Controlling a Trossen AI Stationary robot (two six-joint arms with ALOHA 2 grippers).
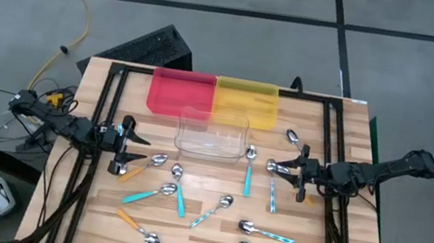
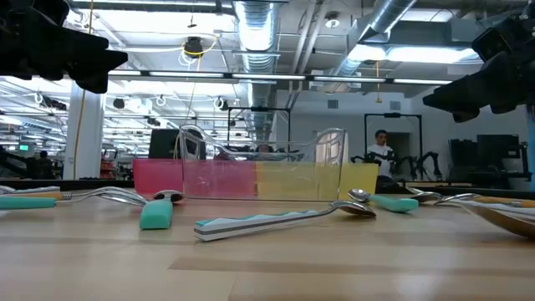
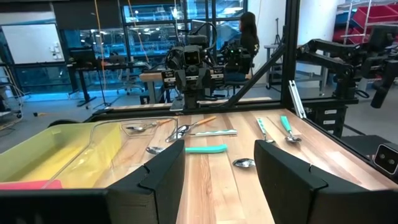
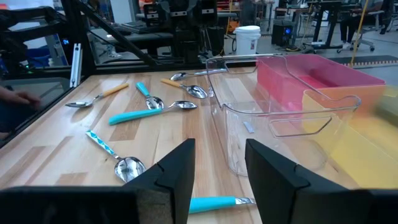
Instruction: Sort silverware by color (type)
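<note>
Metal-bowled, plastic-handled spoons (image 1: pixel 264 233) lie scattered in front of the clear plastic tray (image 1: pixel 212 133), none sorted. Left gripper (image 1: pixel 140 148) and right gripper (image 1: pixel 269 166) are held spread, empty, flanking it; one handle should be pinched squarely.

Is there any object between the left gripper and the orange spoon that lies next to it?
Nothing visible stands in the way. The left gripper hangs open above the table, and the nearest orange spoon lies right beside its fingertips on bare wood. The clear tray sits further toward the middle, off that path.
</note>
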